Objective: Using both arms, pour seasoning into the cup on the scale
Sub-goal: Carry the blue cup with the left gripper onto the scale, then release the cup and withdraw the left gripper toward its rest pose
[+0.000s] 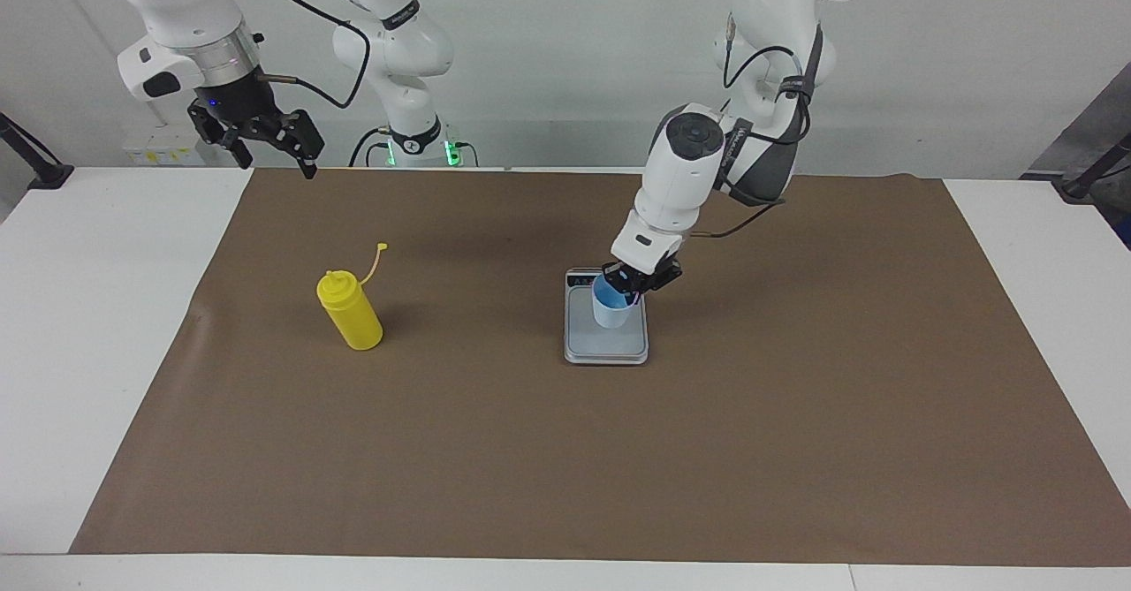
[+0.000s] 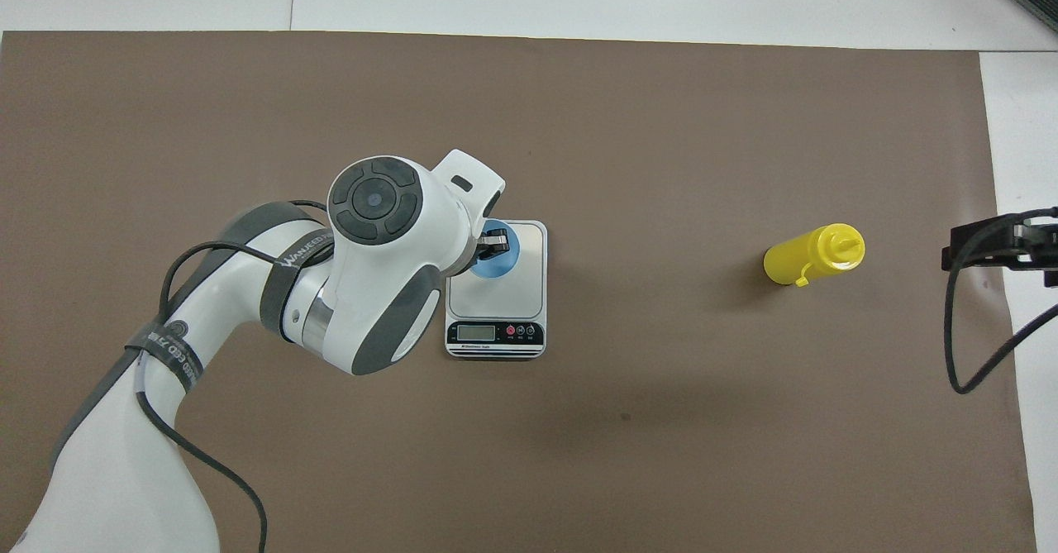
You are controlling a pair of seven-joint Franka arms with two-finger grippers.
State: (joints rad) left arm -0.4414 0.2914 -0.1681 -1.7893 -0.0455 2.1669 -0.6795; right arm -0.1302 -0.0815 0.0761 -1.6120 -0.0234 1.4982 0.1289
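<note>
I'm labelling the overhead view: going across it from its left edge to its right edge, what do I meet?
Left gripper holding the blue cup on the digital scale → yellow squeeze bottle → right gripper, waiting at the mat's edge.

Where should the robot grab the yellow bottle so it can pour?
Probably round the middle of the bottle, coming from the side. It stands upright with a straight round body, while its cone top is narrow and must stay clear for pouring. The open right gripper, nearest its end, seems best placed.
</note>
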